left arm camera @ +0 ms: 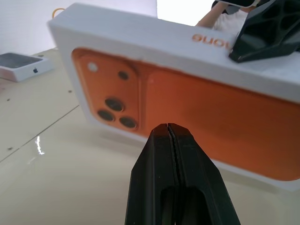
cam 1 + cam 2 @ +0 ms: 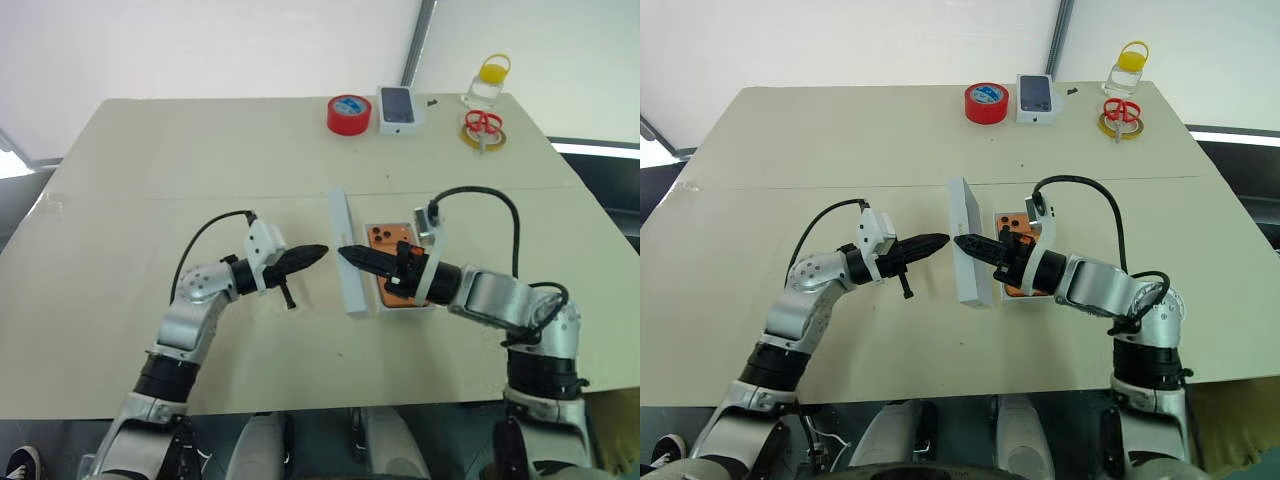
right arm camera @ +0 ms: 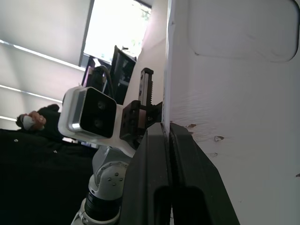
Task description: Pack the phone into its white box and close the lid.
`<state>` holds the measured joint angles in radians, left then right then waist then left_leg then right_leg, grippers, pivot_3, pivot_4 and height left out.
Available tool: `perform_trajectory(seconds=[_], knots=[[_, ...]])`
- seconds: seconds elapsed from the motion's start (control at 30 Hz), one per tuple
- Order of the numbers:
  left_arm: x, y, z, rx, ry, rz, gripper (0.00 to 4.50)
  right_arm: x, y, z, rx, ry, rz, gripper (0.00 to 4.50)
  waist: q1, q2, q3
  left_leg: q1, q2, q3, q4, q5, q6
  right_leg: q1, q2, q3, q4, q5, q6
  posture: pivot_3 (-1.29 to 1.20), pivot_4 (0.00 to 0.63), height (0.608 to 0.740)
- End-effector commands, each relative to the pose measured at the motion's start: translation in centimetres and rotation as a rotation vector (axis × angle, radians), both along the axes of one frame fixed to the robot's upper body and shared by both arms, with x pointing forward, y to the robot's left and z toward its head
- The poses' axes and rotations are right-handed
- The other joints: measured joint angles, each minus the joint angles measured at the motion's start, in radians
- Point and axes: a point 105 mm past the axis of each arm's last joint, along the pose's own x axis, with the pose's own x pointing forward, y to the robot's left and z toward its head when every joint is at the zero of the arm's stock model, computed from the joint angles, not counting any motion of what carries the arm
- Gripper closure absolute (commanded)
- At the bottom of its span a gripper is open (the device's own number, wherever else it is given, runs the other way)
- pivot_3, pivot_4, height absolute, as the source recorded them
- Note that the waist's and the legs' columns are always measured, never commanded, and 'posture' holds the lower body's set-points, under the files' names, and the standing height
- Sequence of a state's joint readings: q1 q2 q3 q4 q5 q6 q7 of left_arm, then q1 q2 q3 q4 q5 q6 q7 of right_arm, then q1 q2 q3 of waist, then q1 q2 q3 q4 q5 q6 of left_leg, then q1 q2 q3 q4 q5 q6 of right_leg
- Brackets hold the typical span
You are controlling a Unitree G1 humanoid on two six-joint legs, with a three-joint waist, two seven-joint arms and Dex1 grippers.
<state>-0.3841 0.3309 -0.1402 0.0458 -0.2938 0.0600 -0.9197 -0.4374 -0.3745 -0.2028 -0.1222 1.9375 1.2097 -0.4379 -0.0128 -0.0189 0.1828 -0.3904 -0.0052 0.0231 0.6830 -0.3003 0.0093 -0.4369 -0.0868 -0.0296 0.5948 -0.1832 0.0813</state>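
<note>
phone (image 2: 392, 240) sits in white box (image 2: 425, 303); lid (image 2: 349, 252) stands on edge just beside it, not on; left gripper (image 2: 318, 252) and right gripper (image 2: 350, 254) both pinched closed, left holding nothing, right holding the lid; closing left.

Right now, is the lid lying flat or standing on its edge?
Standing on edge: the lid rises upright beside the white box, which holds the phone.

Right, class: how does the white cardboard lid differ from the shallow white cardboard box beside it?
The white cardboard lid stands up on one long edge; the shallow white cardboard box lies flat on the table. The box holds the orange phone; the lid's inner side is bare white. Both are white, long rectangles, side by side mid-table.
</note>
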Motion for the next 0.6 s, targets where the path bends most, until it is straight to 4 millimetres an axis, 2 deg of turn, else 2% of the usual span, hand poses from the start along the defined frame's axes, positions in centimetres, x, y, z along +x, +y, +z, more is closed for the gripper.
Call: perform_trajectory(seconds=[0.03, 0.2, 0.37, 0.4, 0.43, 0.53, 0.6], knots=[[-0.2, -1.0, 0.3, -0.013, -0.022, -0.013, 4.48, 0.9, -1.0, 0.2, 0.001, 0.028, -0.018, 4.50, 0.005, 0.000, 0.000, 0.000, 0.000, 0.000, 0.000, 0.000, 0.000, 0.000, 0.000, 0.000, 0.000, 0.000, 0.000, 0.00, 0.150, 0.739], [-0.1, -2.5, -1.0, -0.021, 0.019, -0.031, 4.48, 1.5, -1.6, -1.1, -0.055, 0.051, -0.034, 4.50, 0.004, 0.000, 0.000, 0.000, 0.000, 0.000, 0.000, -0.001, 0.001, 0.000, 0.000, 0.000, -0.001, 0.000, 0.000, 0.00, 0.150, 0.739], [0.3, -3.9, -0.7, -0.040, 0.018, -0.051, 4.48, 2.3, -2.9, -1.6, -0.038, 0.076, -0.088, 4.50, 0.006, 0.000, 0.000, 0.000, 0.000, 0.000, 0.001, -0.001, 0.001, 0.000, 0.000, 0.000, -0.001, 0.000, 0.000, 0.00, 0.150, 0.739], [0.4, -4.1, -0.8, -0.042, 0.021, -0.054, 4.50, 2.3, -3.1, -1.6, -0.038, 0.077, -0.093, 3.90, 0.007, 0.000, 0.000, 0.000, 0.000, 0.000, 0.001, -0.001, 0.001, 0.001, 0.000, 0.000, -0.001, 0.000, 0.000, 0.00, 0.150, 0.739], [0.5, -4.4, -0.8, -0.043, 0.022, -0.058, 4.50, 2.4, -3.5, -1.8, -0.052, 0.078, -0.109, 3.55, 0.009, 0.000, 0.000, 0.000, 0.000, 0.000, 0.001, -0.001, 0.001, 0.001, 0.000, 0.000, -0.001, 0.000, 0.000, 0.00, 0.150, 0.739], [0.6, -5.3, -0.9, -0.048, 0.021, -0.077, 4.50, 2.6, -4.7, -1.5, -0.099, 0.028, -0.141, 2.16, 0.015, 0.000, 0.000, 0.000, 0.000, 0.000, 0.001, -0.001, 0.001, 0.001, 0.000, 0.000, -0.002, 0.000, 0.000, 0.00, 0.150, 0.739], [0.6, -5.7, -0.9, -0.053, 0.025, -0.090, 4.50, 2.9, -6.3, -1.3, -0.183, -0.021, -0.173, 2.16, 0.023, 0.000, 0.000, 0.000, 0.000, 0.001, 0.001, -0.001, 0.001, 0.001, 0.000, 0.000, -0.002, 0.000, 0.000, 0.00, 0.150, 0.739]])
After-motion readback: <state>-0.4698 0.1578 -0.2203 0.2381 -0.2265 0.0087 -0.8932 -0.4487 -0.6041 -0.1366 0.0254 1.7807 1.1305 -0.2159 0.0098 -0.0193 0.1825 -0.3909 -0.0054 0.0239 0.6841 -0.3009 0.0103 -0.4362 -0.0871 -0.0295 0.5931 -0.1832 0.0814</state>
